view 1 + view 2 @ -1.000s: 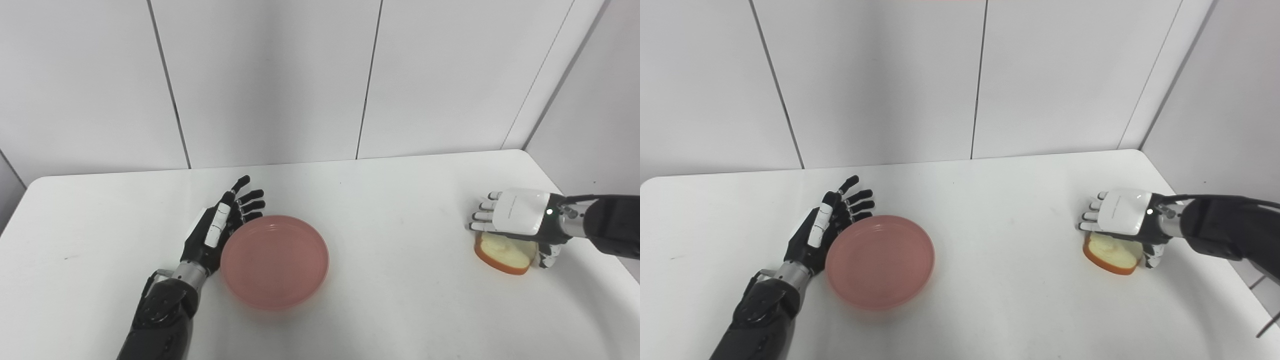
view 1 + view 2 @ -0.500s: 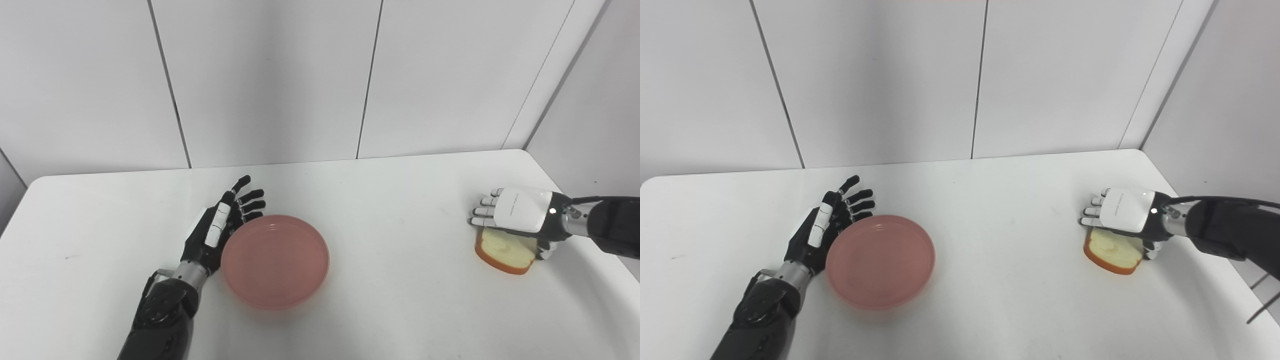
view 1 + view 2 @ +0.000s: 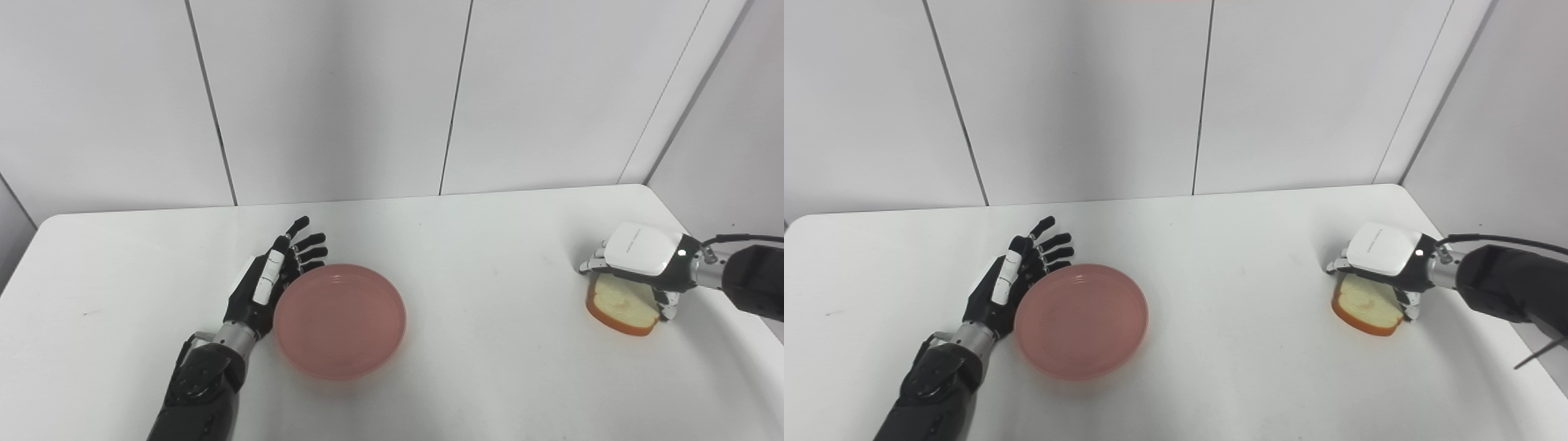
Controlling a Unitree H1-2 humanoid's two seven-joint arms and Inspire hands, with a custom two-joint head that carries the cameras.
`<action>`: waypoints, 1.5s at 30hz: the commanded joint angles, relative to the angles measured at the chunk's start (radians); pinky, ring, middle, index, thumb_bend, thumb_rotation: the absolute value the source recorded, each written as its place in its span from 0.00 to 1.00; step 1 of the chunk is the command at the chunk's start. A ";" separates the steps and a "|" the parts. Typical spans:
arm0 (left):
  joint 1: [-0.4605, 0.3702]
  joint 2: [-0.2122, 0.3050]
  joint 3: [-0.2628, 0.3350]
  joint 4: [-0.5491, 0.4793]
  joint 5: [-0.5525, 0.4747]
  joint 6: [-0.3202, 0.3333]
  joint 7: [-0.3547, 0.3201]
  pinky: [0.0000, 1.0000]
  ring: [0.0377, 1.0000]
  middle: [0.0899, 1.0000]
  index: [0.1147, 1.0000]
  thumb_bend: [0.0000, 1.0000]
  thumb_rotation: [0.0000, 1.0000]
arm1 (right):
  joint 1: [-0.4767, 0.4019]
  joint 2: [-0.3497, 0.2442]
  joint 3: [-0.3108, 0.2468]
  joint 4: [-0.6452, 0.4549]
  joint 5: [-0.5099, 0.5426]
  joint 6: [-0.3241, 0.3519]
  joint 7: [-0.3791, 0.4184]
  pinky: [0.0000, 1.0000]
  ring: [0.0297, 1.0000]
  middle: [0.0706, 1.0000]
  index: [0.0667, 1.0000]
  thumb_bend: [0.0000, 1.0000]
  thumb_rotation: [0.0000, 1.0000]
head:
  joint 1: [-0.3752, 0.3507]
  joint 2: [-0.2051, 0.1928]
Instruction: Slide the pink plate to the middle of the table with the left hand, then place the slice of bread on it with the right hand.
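**Plate beside my left hand, bread under my right**

My left hand [image 3: 264, 288] stands edge-down on the white surface [image 3: 490, 343], fingers [image 3: 306, 239] stretched out straight and a little spread, holding nothing. Its palm side faces the pink plate [image 3: 340, 320], and the heel of the hand lies against the plate's left rim, or so near that I cannot see a gap. The plate sits flat, a little left of the middle of the surface, and it is bare inside.

Well apart from it, near the right edge of the surface, lies the slice of bread [image 3: 1366, 305]. It rests on the surface with its pale crumb facing up and the orange-brown crust showing along its near edge. My right hand [image 3: 1381, 254] is over its far part, the white back of the hand turned upward and tilted. My fingers [image 3: 1338, 264] there curl down at the slice's far left corner, and my thumb reaches down at its right end. They seem to be closing around the slice, yet I cannot tell whether they truly grip it; the bread looks to be lying on the surface, not lifted.

Behind the surface stand plain white wall panels [image 3: 331, 98].
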 commanded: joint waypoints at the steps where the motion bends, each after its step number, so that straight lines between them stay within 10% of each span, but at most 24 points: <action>1: 0.065 0.000 -0.004 0.042 0.013 0.042 0.007 0.75 0.79 0.80 0.89 0.86 0.90 | 0.002 -0.027 0.013 0.009 -0.016 -0.017 -0.052 0.46 0.50 0.57 0.56 0.65 0.11 | 0.001 0.002; 10: 0.075 -0.004 -0.006 0.025 0.009 0.053 0.006 0.75 0.79 0.81 0.90 0.85 0.91 | 0.033 0.028 0.022 0.133 -0.136 -0.016 -0.337 0.33 0.38 0.44 0.49 0.52 0.00 | 0.005 0.007; 29: 0.084 -0.002 -0.015 0.010 0.029 0.056 0.021 0.75 0.79 0.81 0.90 0.83 0.94 | 0.076 0.027 -0.044 0.089 -0.094 -0.016 -0.348 0.32 0.38 0.43 0.49 0.52 0.00 | 0.004 0.010; 38: 0.076 -0.005 -0.013 0.030 0.022 0.045 0.014 0.75 0.79 0.80 0.89 0.85 0.92 | 0.036 -0.050 -0.124 -0.250 0.062 -0.016 -0.089 0.31 0.37 0.43 0.51 0.51 0.00 | 0.006 0.012; 45: 0.072 -0.019 -0.013 0.035 0.022 0.045 0.020 0.76 0.78 0.80 0.89 0.83 0.92 | -0.007 -0.005 -0.333 -0.472 0.212 0.019 0.428 0.28 0.36 0.46 0.50 0.51 0.00 | 0.016 0.011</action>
